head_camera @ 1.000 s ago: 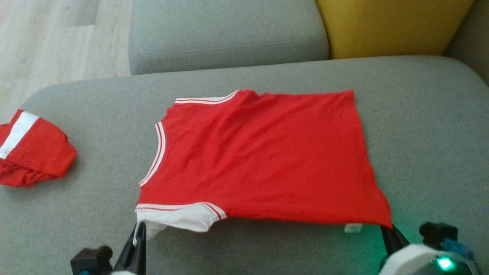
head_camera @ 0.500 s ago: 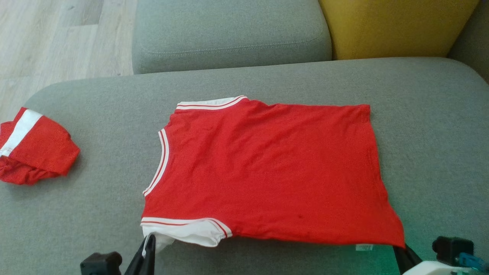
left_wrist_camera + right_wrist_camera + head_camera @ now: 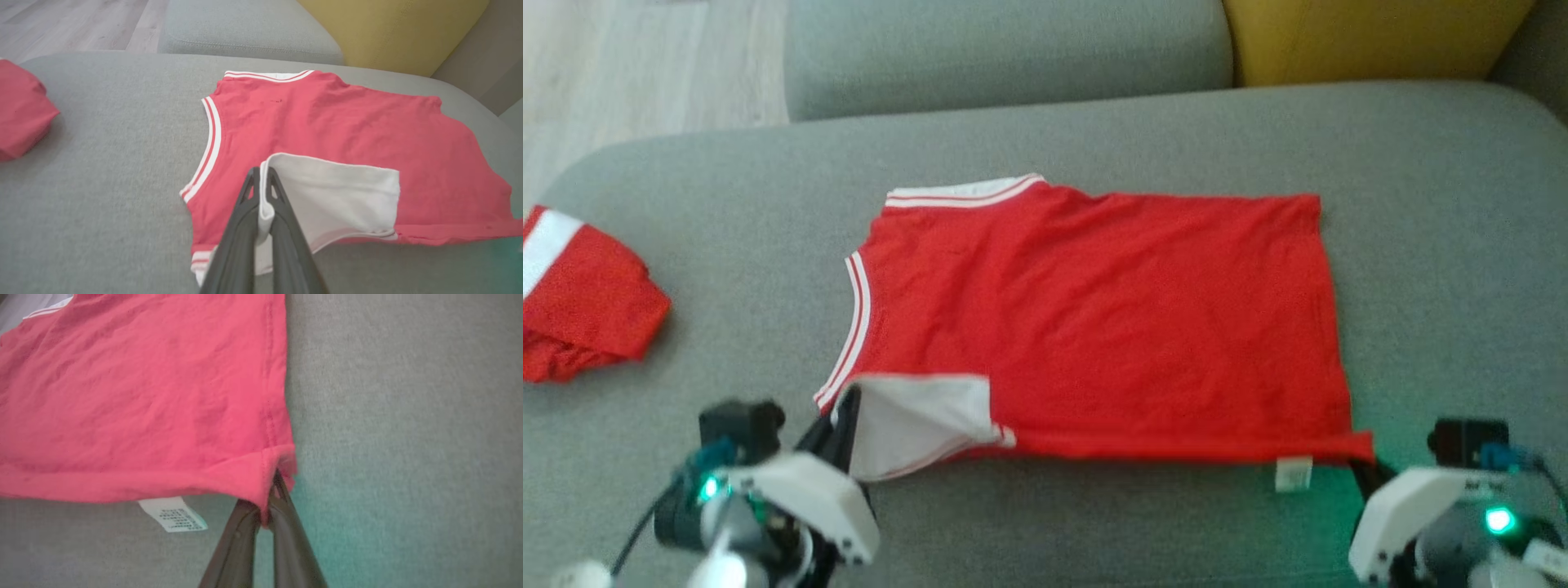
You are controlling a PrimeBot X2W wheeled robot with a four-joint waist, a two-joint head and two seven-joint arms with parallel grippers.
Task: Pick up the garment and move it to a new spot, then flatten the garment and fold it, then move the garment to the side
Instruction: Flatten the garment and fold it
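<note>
Both pincers are clamped tight. At the lower left of the head view, the left gripper (image 3: 848, 400) has its two dark fingers pressed together on the edge of the white sleeve (image 3: 915, 420) of the garment (image 3: 1094, 318). That sleeve is flipped back, so its white inside faces up over the red body. The left wrist view backs it up: white cloth is squeezed in the narrow slit between the fingers, with no gap to speak of. Over at the lower right, the right gripper (image 3: 1364, 472) has the garment's near hem corner. In the right wrist view that red corner is pinched between the two fingertips and curls slightly over them, fingers closed on it. Just left of that grip, a small white care label (image 3: 1293, 474) pokes out from under the near edge. The garment itself lies spread across the middle of the grey sofa seat (image 3: 1094, 139), striped trim toward the left of the frame and plain hem toward the right. It is mostly flat, with light wrinkles. At the far left edge, a second red piece with a white band (image 3: 580, 310) lies bunched on the same seat, well apart. A yellow cushion (image 3: 1372, 37) sits at the upper right, pale wood floor (image 3: 645, 65) at the upper left.
</note>
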